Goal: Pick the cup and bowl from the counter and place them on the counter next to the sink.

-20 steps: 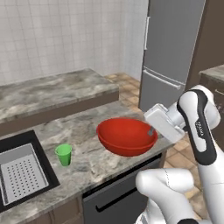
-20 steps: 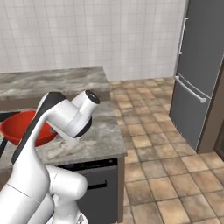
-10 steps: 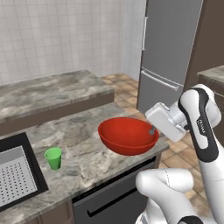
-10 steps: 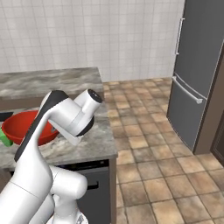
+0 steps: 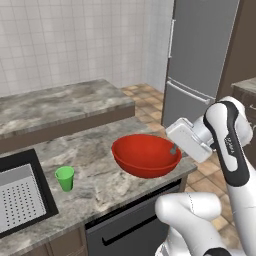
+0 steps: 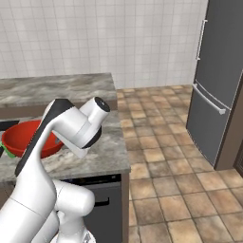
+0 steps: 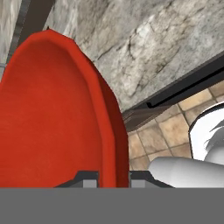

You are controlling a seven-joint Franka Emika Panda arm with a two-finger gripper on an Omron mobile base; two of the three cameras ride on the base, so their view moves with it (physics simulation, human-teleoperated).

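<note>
From my seat, reading the left base view from its left edge, the sink (image 5: 22, 192) with its grey drainer sits recessed in the counter (image 5: 95, 150), then the cup (image 5: 65, 178) stands just beside it, and further right the bowl (image 5: 145, 154) hangs at the gripper (image 5: 173, 149) over the counter's end. Over the last second the scene has shifted only slightly in both base cameras, and not all one way, so I see no clear sign of the base driving toward the sink with the load; the cup already stands next to the sink, so I judge the bowl is the piece left to deliver. The hand view gives what the base cameras cannot: the bowl's rim runs down between the two fingertips (image 7: 89, 177), one inside the wall and one outside, pinched on it, with counter edge and floor tiles beyond. The right base view mostly has my own arm across the bowl.
</note>
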